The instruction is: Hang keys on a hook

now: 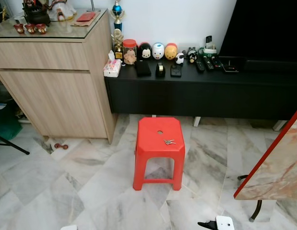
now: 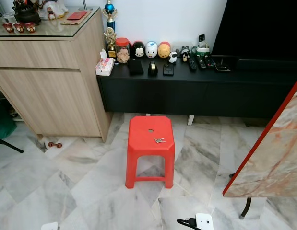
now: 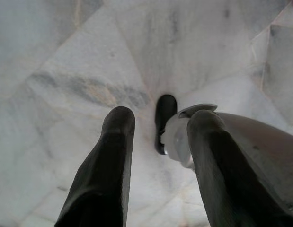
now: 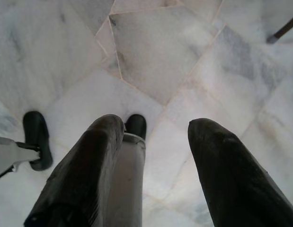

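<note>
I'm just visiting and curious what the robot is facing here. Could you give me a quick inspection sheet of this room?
Surface: red plastic stool standing on the grey-veined white marble floor.
Job's things: small bunch of silver keys lying on the stool's seat, near its right edge; hook: nothing seen.
Clutter: pink tissue pack, round character figurines and remote controls on the long black low cabinet.
Grippers: left gripper and right gripper both open, pointing at the floor.
Cables: a black cable at a white plug or adapter, in front of the stool.
Surroundings: light wooden sideboard on the left, red-edged marble tabletop on the right.
</note>
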Tool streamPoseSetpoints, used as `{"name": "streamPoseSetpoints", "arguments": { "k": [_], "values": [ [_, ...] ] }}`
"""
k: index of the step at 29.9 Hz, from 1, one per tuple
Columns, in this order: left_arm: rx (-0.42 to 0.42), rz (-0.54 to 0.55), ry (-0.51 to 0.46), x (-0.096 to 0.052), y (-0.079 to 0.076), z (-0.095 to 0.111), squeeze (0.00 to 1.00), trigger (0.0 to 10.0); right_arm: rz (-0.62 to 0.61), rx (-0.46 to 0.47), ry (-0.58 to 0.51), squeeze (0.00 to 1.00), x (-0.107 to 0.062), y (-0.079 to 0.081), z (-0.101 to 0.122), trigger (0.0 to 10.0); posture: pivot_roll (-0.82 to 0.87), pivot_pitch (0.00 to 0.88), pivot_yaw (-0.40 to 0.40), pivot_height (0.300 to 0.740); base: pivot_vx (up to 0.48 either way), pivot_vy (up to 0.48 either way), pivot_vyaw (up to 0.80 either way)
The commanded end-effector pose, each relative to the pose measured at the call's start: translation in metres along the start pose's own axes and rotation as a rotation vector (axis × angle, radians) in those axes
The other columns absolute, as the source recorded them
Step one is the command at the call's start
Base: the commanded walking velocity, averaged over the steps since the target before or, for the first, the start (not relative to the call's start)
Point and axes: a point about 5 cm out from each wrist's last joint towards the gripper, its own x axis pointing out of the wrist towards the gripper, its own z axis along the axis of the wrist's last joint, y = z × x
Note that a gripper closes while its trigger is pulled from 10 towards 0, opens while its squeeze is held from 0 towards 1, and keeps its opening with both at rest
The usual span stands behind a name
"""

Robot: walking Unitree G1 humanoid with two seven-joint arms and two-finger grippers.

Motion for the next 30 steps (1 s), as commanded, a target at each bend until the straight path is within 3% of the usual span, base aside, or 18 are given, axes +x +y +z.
{"name": "streamPoseSetpoints", "arguments": {
  "k": [1, 11, 21, 24, 30],
  "values": [
    [-0.002, -0.003, 0.030, -0.0013, -0.0005, -0.0080, 0.00, 10.0, 0.003, 0.004, -0.031, 0.00, 0.0003, 0.0001, 0.0058, 10.0, 0.13, 0.000, -0.030, 0.740, 0.285, 0.000, 0.60],
    [0.017, -0.011, 0.041, -0.0016, 0.0000, -0.0091, 0.00, 10.0, 0.013, 0.029, -0.024, 0.00, -0.0002, -0.0014, 0.0030, 10.0, 0.13, 0.000, -0.026, 0.740, 0.299, 0.000, 0.00],
    [0.024, -0.016, 0.044, -0.0017, 0.0004, -0.0093, 0.00, 10.0, 0.026, -0.028, -0.030, 0.00, 0.0002, 0.0006, 0.0066, 10.0, 0.13, 0.000, -0.024, 0.740, 0.000, 0.000, 0.13],
    [0.024, -0.017, 0.043, -0.0016, 0.0003, -0.0090, 0.00, 10.0, 0.030, -0.021, -0.035, 0.00, 0.0006, 0.0030, 0.0082, 10.0, 0.13, 0.000, -0.024, 0.740, 0.000, 0.000, 0.76],
    [0.024, -0.022, 0.040, -0.0009, -0.0009, -0.0068, 0.00, 10.0, 0.040, 0.011, -0.053, 0.00, 0.0011, 0.0061, 0.0121, 10.0, 0.12, 0.000, -0.023, 0.740, 0.000, 0.000, 0.00]
  ]
}}
